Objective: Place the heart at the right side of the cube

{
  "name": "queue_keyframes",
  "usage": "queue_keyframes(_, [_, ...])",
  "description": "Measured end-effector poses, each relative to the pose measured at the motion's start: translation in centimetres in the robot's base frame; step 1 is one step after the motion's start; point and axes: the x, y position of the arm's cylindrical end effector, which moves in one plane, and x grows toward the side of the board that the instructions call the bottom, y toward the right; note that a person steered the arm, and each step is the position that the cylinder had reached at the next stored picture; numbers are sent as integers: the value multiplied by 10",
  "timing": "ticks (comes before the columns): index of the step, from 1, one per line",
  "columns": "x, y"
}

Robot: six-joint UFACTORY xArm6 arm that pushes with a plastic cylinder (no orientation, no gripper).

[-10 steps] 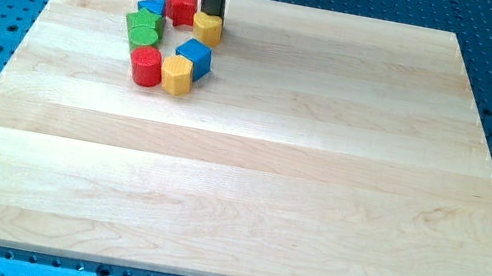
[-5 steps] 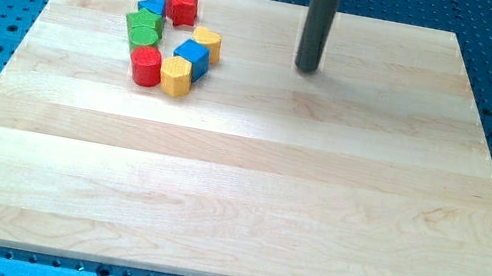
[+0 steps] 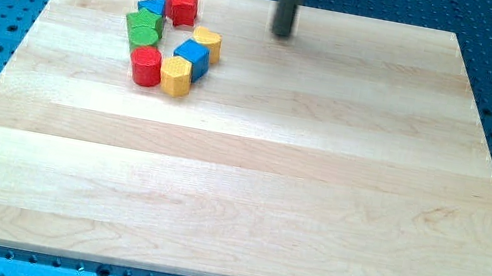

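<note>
The yellow heart (image 3: 207, 44) lies at the upper left of the wooden board, touching the upper right of the blue cube (image 3: 192, 58). My tip (image 3: 281, 33) stands on the board near its top edge, well to the right of the heart and above it in the view, touching no block.
Around the cube lie a yellow hexagonal block (image 3: 176, 76), a red cylinder (image 3: 146, 67), a green block (image 3: 143, 29), a small blue block (image 3: 152, 7) and a red star (image 3: 181, 6). The board (image 3: 247, 189) sits on a blue perforated table.
My tip left the heart, swung right across the board, then came back left and up toward the top edge. The heart now rests lower, against the cube.
</note>
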Motion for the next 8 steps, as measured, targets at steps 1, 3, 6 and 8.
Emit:
queue_keyframes(1, [0,-50])
queue_keyframes(3, [28,-73])
queue_keyframes(6, [43,-96])
queue_keyframes(8, [47,-46])
